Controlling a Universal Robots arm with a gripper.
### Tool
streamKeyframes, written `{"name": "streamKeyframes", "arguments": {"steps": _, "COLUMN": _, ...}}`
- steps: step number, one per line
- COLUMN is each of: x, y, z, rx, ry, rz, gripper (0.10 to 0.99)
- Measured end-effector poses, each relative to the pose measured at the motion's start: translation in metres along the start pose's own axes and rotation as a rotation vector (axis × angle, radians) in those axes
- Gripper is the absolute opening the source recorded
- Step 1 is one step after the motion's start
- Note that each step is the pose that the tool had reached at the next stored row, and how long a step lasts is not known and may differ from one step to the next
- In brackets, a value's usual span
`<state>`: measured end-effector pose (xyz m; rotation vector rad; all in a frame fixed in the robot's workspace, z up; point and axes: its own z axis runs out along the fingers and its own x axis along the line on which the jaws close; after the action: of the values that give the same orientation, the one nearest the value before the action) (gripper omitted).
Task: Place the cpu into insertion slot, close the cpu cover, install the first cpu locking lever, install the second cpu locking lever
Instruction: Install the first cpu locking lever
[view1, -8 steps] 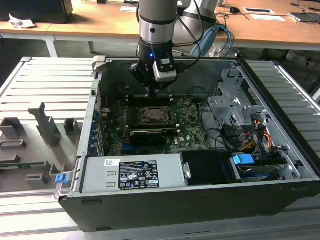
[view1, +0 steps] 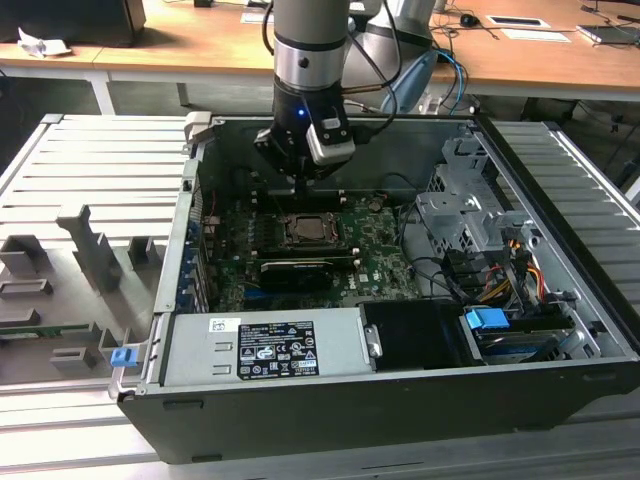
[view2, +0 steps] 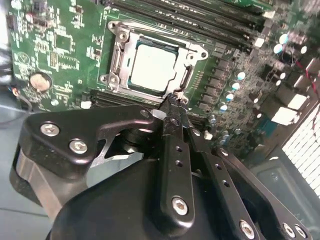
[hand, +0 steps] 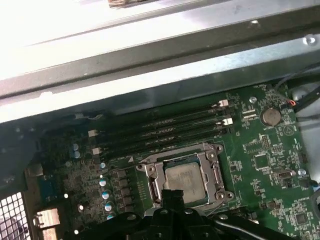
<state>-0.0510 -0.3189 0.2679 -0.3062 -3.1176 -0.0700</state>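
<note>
Though clenched tip to tip, unclear whether pinching anything: gripper (view2: 174, 101), black linked bars, tips just beside rim of insertion slot (view2: 186, 76). Seated in slot: cpu (view2: 152, 67), flat pale metal square. Shut down over it: cpu cover (view2: 118, 54), thin silver frame, square window. Beneath: green board (view2: 60, 45), glossy, crowded with small parts. Around: dark metal computer case (view1: 400, 420), open-topped, on ribbed grey table (view1: 90, 160); wooden desks (view1: 180, 45) behind.

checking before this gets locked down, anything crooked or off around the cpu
Nothing stands out. The cpu sits square inside the cover, which lies flat on the board; nothing looks bent or loose. The gripper is at the cover's edge.
</note>
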Motion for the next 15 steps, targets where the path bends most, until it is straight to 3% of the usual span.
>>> {"name": "streamKeyframes", "arguments": {"steps": 6, "x": 0.0, "y": -0.0001, "z": 0.001, "rx": 0.002, "ry": 0.0057, "rz": -0.13, "gripper": 0.106}}
{"name": "streamKeyframes", "arguments": {"steps": 8, "x": 0.0017, "y": -0.0005, "z": 0.0012, "rx": 0.002, "ry": 0.0055, "rz": -0.143, "gripper": 0.106}}
{"name": "streamKeyframes", "arguments": {"steps": 11, "x": 0.0165, "y": -0.0034, "z": 0.0019, "rx": 0.0, "ry": -0.0077, "rz": -0.144, "gripper": 0.106}}
{"name": "streamKeyframes", "arguments": {"steps": 15, "x": 0.0204, "y": -0.0043, "z": 0.0051, "rx": -0.002, "ry": -0.02, "rz": -0.165, "gripper": 0.106}}
